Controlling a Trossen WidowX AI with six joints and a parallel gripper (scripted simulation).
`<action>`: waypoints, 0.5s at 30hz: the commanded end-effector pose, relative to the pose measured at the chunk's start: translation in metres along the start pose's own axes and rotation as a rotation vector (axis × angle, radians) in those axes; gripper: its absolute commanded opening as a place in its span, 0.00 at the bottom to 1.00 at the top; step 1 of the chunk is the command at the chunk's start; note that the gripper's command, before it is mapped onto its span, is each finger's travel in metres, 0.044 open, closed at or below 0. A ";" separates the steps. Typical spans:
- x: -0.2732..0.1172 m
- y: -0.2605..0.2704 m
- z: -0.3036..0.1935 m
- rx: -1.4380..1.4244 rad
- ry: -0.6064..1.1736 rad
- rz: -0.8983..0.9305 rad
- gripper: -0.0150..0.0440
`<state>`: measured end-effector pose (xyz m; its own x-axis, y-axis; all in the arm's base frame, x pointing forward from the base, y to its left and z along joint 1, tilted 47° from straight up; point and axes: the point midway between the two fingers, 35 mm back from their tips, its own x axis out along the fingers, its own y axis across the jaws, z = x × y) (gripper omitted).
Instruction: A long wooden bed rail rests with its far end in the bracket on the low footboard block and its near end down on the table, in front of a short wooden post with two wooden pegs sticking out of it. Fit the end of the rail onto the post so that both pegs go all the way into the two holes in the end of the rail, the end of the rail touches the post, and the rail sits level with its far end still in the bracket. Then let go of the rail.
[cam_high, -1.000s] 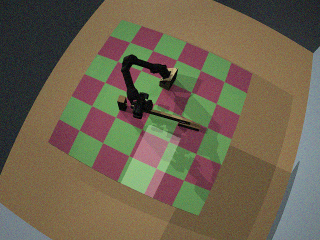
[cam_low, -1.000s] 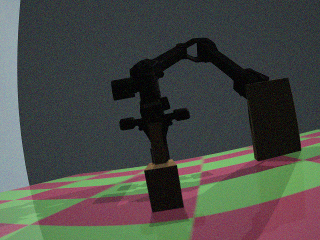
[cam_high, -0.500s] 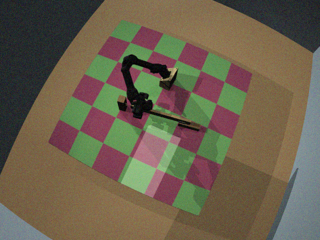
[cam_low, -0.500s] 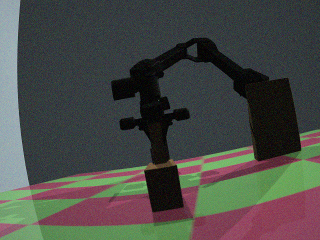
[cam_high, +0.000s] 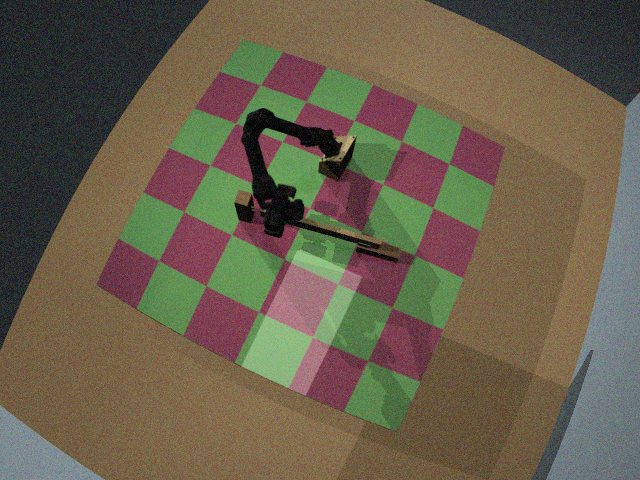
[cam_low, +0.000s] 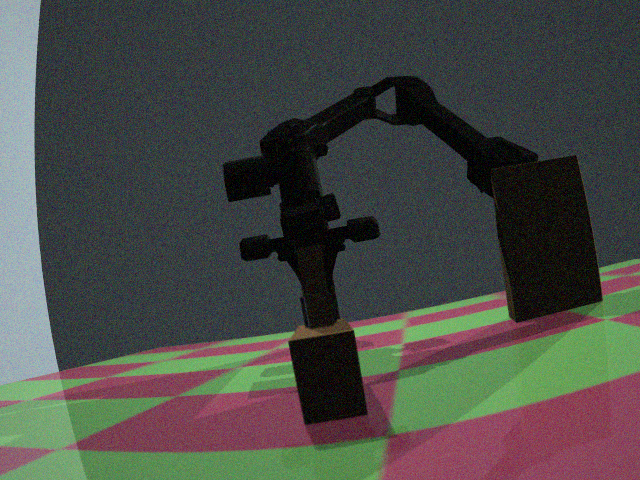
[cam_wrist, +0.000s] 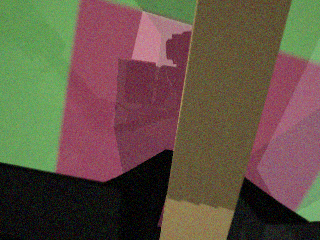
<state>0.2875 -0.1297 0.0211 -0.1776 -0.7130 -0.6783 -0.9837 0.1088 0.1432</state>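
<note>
The long wooden rail (cam_high: 330, 230) (cam_low: 320, 305) (cam_wrist: 227, 100) runs from my gripper down to the low footboard block (cam_high: 391, 252) (cam_low: 328, 377). In the exterior view its far end meets the block's top, and the rail slopes up toward the gripper. My gripper (cam_low: 314, 268) (cam_wrist: 190, 162) is shut on the rail near its raised near end. The post (cam_high: 244, 207) stands just left of the gripper in the top view; the exterior view does not show it. The pegs, the holes and the exact gap between rail end and post are hidden or too dark to make out.
The arm's base sits on a wooden pedestal (cam_high: 346, 159) (cam_low: 547, 237), behind the rail in the top view and at the right in the exterior view. A green and magenta checkered mat (cam_high: 211, 320) (cam_low: 206, 423) lies under everything, with shadows and a bright light patch.
</note>
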 end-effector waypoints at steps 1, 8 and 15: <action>-0.001 0.000 -0.002 -0.002 -0.001 -0.001 0.25; -0.001 0.000 -0.004 -0.002 -0.001 -0.001 0.25; -0.002 0.000 -0.006 -0.002 -0.001 -0.001 0.25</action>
<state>0.2878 -0.1325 0.0250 -0.1777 -0.7135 -0.6778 -0.9837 0.1089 0.1432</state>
